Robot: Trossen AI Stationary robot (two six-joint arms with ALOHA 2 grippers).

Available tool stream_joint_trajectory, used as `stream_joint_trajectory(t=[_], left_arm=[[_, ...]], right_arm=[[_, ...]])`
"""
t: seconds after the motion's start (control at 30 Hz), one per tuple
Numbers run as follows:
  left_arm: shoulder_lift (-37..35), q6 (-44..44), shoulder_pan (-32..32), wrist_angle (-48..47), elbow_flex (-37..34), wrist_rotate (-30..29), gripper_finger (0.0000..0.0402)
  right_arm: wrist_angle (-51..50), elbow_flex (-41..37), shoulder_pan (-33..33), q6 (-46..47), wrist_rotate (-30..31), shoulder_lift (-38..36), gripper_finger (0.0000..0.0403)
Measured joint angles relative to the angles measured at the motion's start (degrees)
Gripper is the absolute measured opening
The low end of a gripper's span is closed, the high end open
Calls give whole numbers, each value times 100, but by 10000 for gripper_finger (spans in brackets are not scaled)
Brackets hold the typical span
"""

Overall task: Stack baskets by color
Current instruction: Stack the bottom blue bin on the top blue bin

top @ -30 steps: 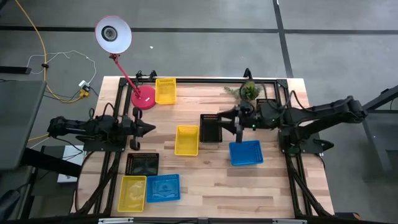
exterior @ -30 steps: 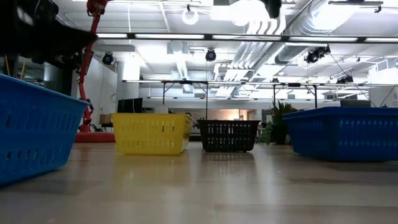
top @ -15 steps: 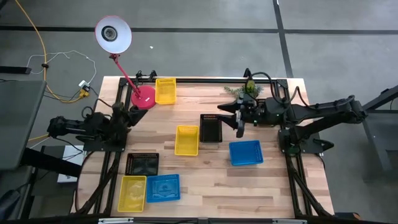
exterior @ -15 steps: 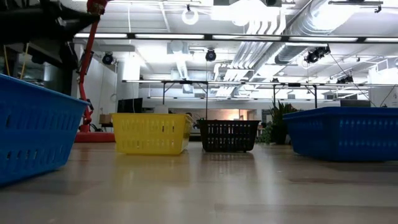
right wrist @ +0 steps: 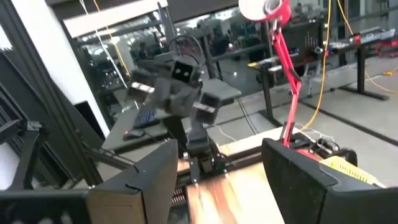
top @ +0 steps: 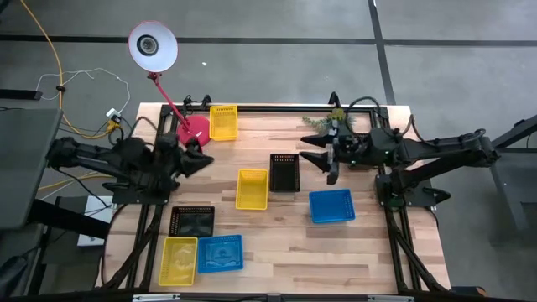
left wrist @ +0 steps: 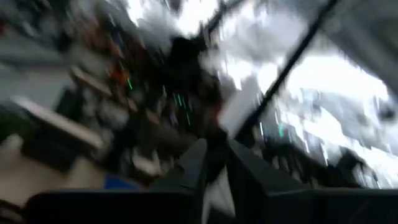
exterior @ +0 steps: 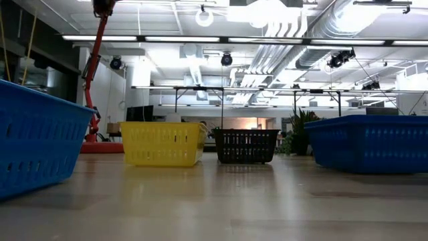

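At the table's left edge the left gripper (top: 204, 161) hovers beside the red lamp's base (top: 192, 132), holding nothing; its fingers (left wrist: 193, 168) sit close together, though I cannot tell whether they are fully closed. Near it lie a black basket (top: 192, 221), a yellow basket (top: 179, 259) and a blue basket (top: 221, 252). Another yellow basket (top: 223, 122) sits at the far edge, one more (top: 252, 189) mid-table beside a black one (top: 284, 172). The right gripper (top: 319, 159) hangs spread wide and empty, above the table between that black basket and a blue basket (top: 331, 205). No writing is legible.
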Motion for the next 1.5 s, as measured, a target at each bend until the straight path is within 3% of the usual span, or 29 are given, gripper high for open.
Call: stream_joint_trajectory(t=[0.13,0.33,0.5,0.63,0.77,0.97,1.2,1.5], left_arm=[[878,-94,-252,-1578,1325,583,116],[2057,-245,-1112,-3802,2901,867,201],[2846,-290,-1913,-5217,3478,772,226],[3420,-604,-2376,-5985,3503,104,224],[4022,-1042,-2718,-6060,3503,-581,223],[5003,-896,-2880,-6284,3505,-1383,223],[5939,-658,-2788,-6125,3439,-894,223],[6590,-562,-2559,-5874,3272,-440,222]], right_arm=[[-180,0,4,-15,-9,-294,220],[-440,0,7,144,-211,-571,220],[-473,0,7,242,-517,-594,220],[-630,0,9,246,-529,-593,220],[-641,0,9,302,-525,-593,220],[-700,0,4,-64,-467,-593,220],[-754,0,2,49,-416,-593,220],[-817,0,2,-26,-294,-593,220]])
